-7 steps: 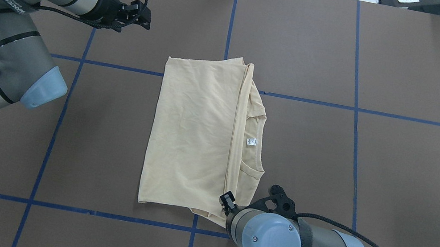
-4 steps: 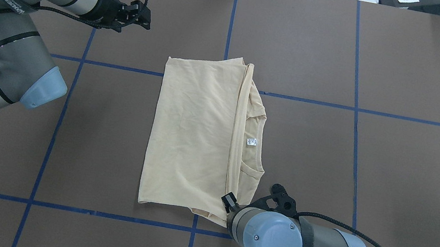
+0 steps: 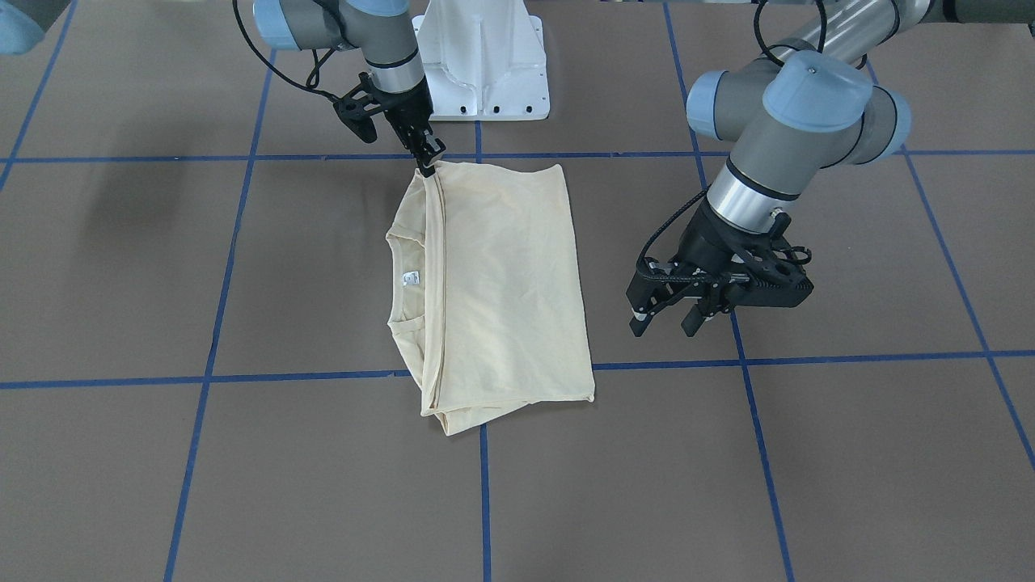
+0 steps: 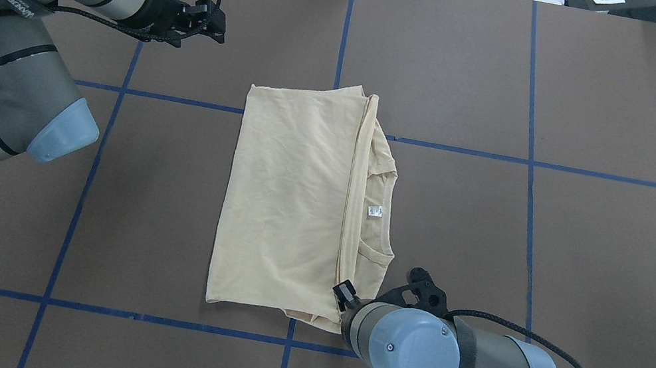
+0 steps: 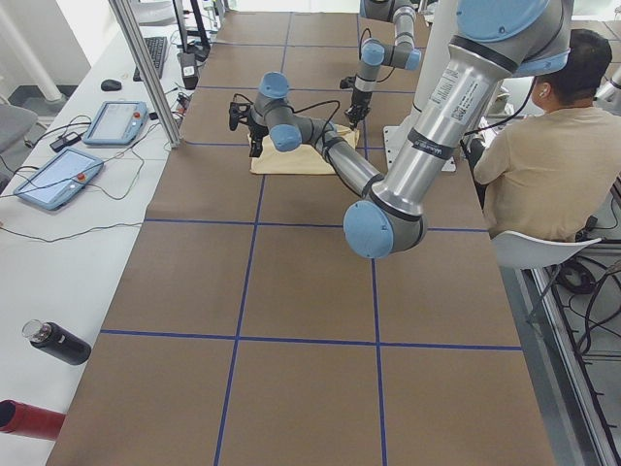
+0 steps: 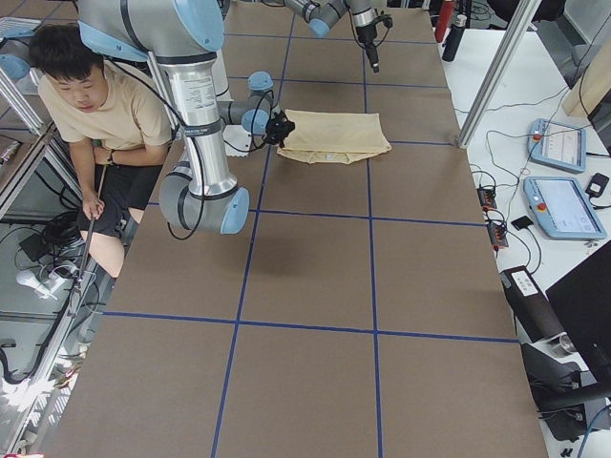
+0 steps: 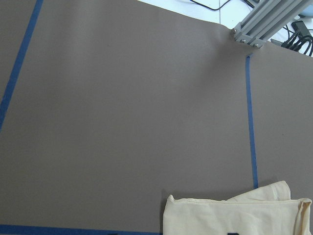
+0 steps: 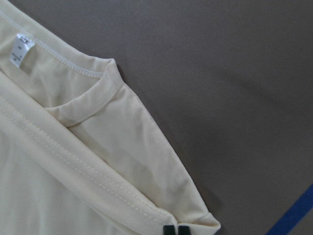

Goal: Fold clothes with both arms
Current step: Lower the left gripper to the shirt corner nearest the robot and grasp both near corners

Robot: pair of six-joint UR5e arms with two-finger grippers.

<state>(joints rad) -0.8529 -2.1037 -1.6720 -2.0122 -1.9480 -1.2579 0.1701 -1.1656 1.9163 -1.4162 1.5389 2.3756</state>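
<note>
right gripper (image 3: 428, 166) pointing down, clenched on shirt (image 3: 501, 275) corner | left gripper (image 3: 665, 325) released, tilted, hovering apart from shirt

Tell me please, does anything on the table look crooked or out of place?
The shirt is folded unevenly: the top layer stops short, so the neckband and white label stick out on the robot's right side. Nothing looks torn.
</note>
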